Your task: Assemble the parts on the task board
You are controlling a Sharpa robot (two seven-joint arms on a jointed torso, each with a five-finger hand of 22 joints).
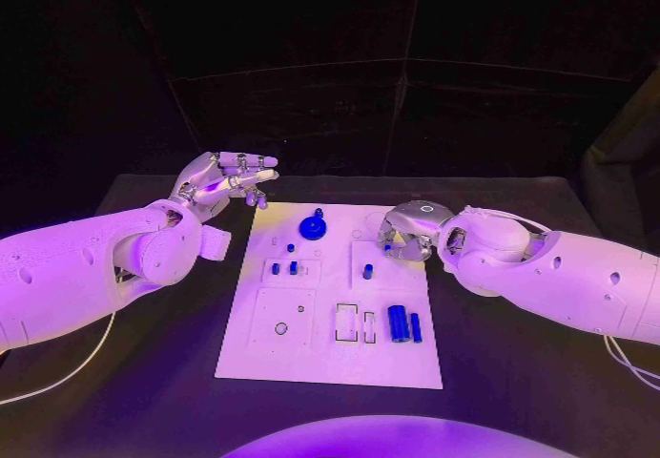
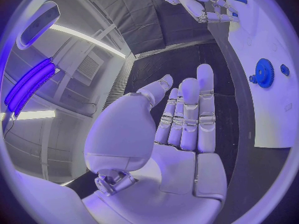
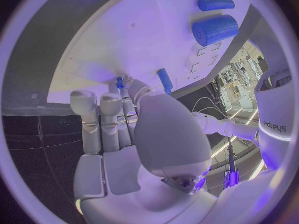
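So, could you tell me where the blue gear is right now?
In the head view the blue gear sits at the far edge of the task board, between the two hands, nearer the left hand.

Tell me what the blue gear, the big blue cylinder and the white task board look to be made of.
Blue gear: probably plastic, matte; its colour is even, with no metallic glint, and the teeth look moulded or printed.
Big blue cylinder: likely the same matte plastic, with a slightly rough, dull surface.
Task board: a rigid white plate, smooth, with crisp cut-out recesses; plastic or painted sheet, cannot tell which.
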